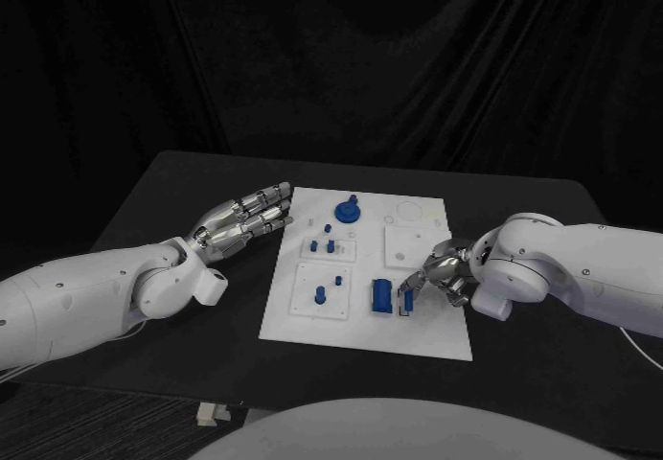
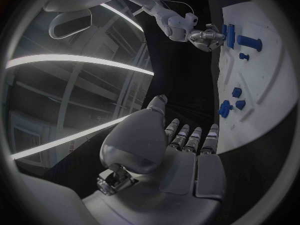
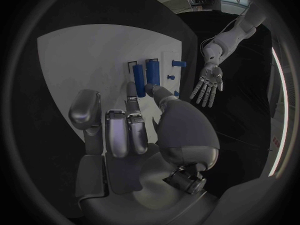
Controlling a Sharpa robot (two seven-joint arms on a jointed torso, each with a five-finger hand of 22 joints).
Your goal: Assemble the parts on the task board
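The white task board [image 1: 415, 331] lies in the middle of the table. On it stand a blue knob [image 1: 349, 207], small blue pegs [image 1: 325, 247] and a wide blue block [image 1: 378, 295]. Next to the block a slim blue bar [image 1: 408, 302] stands on edge. My right hand [image 1: 440, 273] reaches over the board's right side, and its thumb and a finger pinch the far end of the slim bar [image 3: 139, 80], beside the wide block [image 3: 152, 74]. My left hand [image 1: 246, 218] hovers by the board's far left corner, fingers stretched out and empty, palm [image 2: 181, 150] facing the board [image 2: 269, 85].
The black table [image 1: 180, 192] has bare room on both sides of the board and in front of it. A small pale object [image 1: 207, 413] sits on the floor below the table's front edge. A dark curtain hangs behind.
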